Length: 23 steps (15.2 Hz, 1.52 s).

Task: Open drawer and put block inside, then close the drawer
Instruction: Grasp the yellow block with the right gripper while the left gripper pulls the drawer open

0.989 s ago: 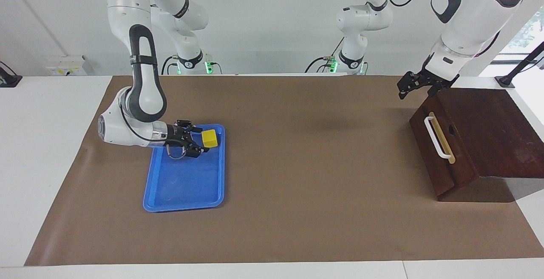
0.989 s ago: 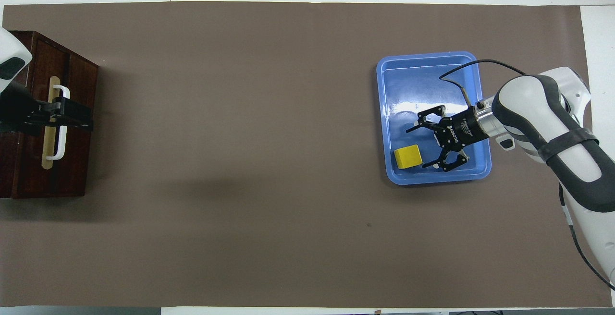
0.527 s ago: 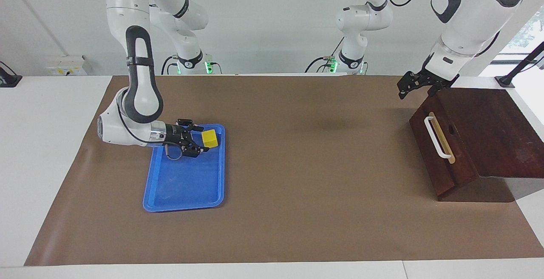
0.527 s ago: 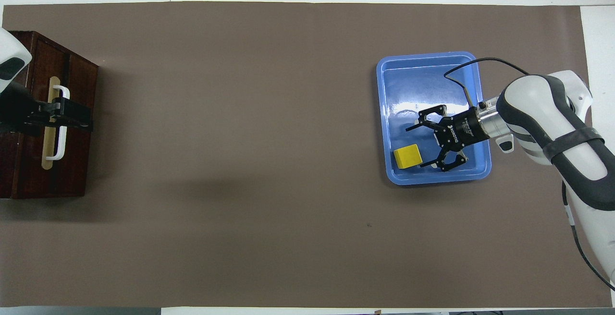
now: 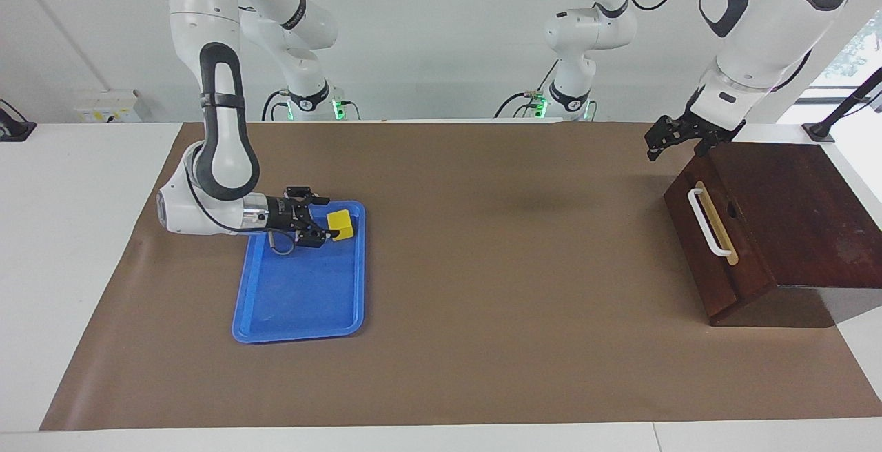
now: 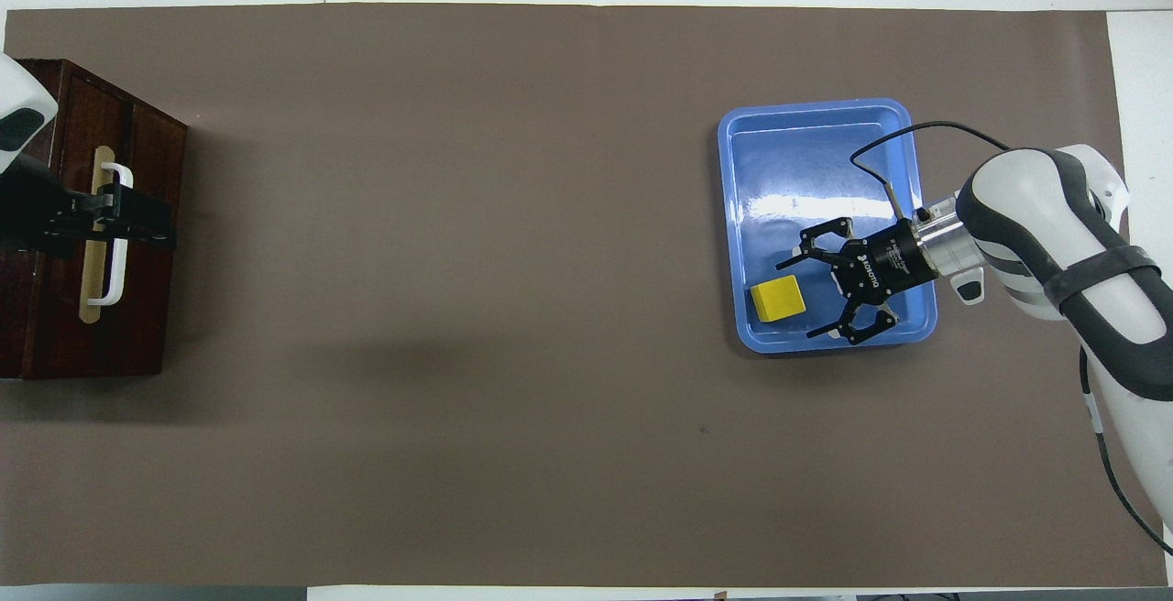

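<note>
Lying in blue tray [image 6: 816,125], yellow block [image 6: 778,298] just beside right end effector [image 6: 797,299], fingers spread, not touching

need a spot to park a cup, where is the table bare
The brown mat is bare between the blue tray and the drawer. The tray's end nearer the robots is crowded: the block and the open right gripper. The left gripper hangs by the drawer.

Shut drawer [image 5: 716,221]; yellow block [image 6: 778,298] in tray [image 6: 816,129]
</note>
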Tool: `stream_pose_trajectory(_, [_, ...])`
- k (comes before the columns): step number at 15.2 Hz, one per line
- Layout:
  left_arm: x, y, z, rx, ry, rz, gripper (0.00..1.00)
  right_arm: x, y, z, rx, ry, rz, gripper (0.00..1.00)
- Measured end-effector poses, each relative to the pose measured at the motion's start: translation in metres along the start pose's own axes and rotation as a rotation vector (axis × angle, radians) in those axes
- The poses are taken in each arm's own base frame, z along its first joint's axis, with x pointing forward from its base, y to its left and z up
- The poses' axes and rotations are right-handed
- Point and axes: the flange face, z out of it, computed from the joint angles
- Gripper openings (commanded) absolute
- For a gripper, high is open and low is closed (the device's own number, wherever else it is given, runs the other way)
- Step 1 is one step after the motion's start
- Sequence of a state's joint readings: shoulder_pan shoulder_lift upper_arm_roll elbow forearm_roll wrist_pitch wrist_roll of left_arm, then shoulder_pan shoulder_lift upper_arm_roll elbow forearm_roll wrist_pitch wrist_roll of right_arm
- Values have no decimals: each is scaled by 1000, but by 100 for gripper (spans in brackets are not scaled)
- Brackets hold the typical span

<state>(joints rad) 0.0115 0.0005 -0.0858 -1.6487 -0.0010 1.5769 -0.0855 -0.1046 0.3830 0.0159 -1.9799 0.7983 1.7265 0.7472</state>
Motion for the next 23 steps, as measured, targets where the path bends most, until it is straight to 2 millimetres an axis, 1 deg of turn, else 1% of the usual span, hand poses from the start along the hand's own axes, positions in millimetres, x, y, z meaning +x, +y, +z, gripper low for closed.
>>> stream_pose_trajectory(3, [8, -15, -2, 51, 69, -16, 100, 7, 2, -3, 10, 28, -23, 100])
stream_pose_trajectory(4, [14, -17, 3, 73, 109, -11, 100, 9, 2, -4, 20, 40, -21, 100])
stream_pose_trajectory(5, [19, -18, 13, 99, 139, -2, 100, 12, 3, -3, 26, 49, -19, 100])
stream_pose_trajectory(7, [29, -19, 43, 175, 160, 35, 100, 18, 8, 3, 26, 54, -17, 100])
stream_pose_trajectory(9, [45, -9, 79, 278, 161, 110, 100, 19, 9, 4, 27, 56, -17, 100])
stream_pose_trajectory(11, [62, 3, 111, 335, 160, 172, 100, 18, 9, 4, 28, 57, -18, 100])
stream_pose_trajectory(12, [69, 6, 125, 351, 160, 192, 100, 18, 9, 4, 28, 56, -18, 100])
stream_pose_trajectory(14, [78, 4, 144, 376, 172, 220, 100, 17, 8, 4, 34, 51, -18, 100])
stream_pose_trajectory(18, [77, -16, 163, 420, 171, 237, 100, 12, 4, 2, 41, 53, -27, 100])
stream_pose_trajectory(21, [73, -20, 174, 419, 158, 241, 100, 11, 3, 0, 44, 55, -29, 100])
stream_pose_trajectory(23, [68, -24, 185, 412, 157, 243, 100, 11, 3, 0, 44, 54, -29, 100])
